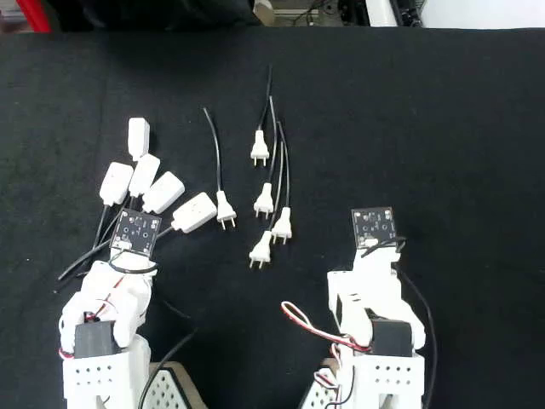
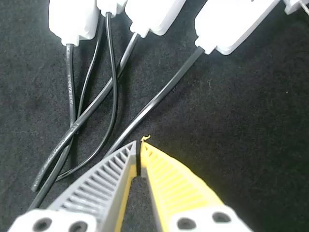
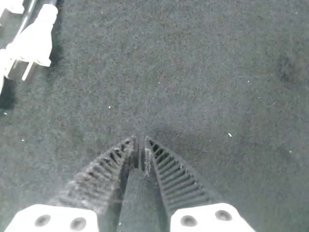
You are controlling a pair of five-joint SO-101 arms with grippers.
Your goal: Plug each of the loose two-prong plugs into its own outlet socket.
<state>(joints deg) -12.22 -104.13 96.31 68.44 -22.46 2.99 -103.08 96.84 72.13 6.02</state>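
The left gripper (image 2: 140, 155) and right gripper (image 3: 140, 151) are sitting clenched, empty. Loose plugs (image 1: 265, 202) are lying on the surface (image 1: 443, 128) beside the sockets (image 1: 163, 192); their cords (image 1: 279, 162) are seemingly overlapping, so lifting one is risking dragging neighbours.

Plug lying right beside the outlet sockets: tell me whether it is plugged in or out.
Out. In the high view the plug lies on the cloth beside the nearest outlet socket, both prongs bare.
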